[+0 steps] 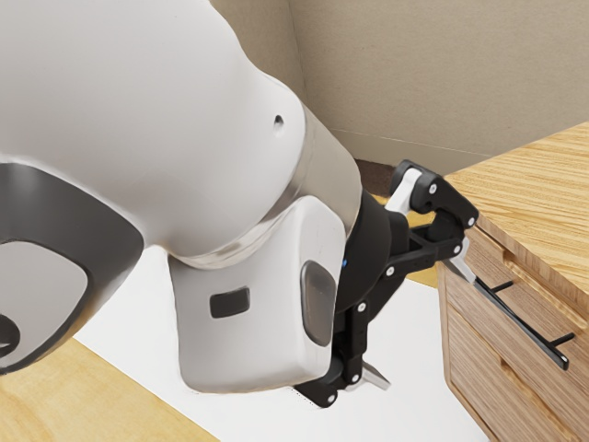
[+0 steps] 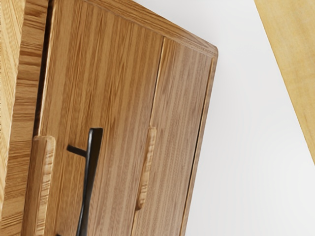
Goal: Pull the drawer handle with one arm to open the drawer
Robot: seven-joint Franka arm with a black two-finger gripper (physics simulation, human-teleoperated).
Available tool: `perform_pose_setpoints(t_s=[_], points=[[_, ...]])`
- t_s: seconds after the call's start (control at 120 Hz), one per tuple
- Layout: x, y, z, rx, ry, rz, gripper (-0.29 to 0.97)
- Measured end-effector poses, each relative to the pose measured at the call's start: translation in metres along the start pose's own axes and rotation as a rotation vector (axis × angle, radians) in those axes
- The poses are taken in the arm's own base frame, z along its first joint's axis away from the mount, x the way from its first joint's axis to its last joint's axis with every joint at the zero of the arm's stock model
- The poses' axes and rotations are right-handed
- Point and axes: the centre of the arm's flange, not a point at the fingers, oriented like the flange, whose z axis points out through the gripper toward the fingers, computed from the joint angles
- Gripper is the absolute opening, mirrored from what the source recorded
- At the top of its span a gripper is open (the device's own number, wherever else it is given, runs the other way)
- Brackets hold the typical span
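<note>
Nearest, the white arm (image 1: 138, 138) looms beside the wooden cabinet (image 1: 515, 387). Its gripper (image 1: 414, 322) stands spread wide, grasping nothing, just off the cabinet's front, where the black drawer handle (image 1: 520, 318) crosses a drawer face. The risk, I judge: closing from here may catch only the handle's end and slip off during the pull. White floor (image 1: 423, 414) lies before the cabinet, beige walls (image 1: 442, 64) behind it.

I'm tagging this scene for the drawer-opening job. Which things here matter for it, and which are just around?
For the job: the hand, open; the black handle; the drawer front that carries it.

Just around: the wooden strip beside the handle; the cabinet top; the white surface; the beige wall.
</note>
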Motion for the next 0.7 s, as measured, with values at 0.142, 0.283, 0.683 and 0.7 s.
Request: perform_pose_setpoints(t_s=[0.142,0.283,0.683,0.7], points=[[0.000,-0.007,0.016,0.001,0.016,0.007,0.68],[0.011,-0.006,0.023,0.009,0.027,0.031,0.68],[0.035,-0.002,0.027,0.034,0.052,0.080,0.68],[0.035,-0.003,0.030,0.031,0.054,0.079,0.68]])
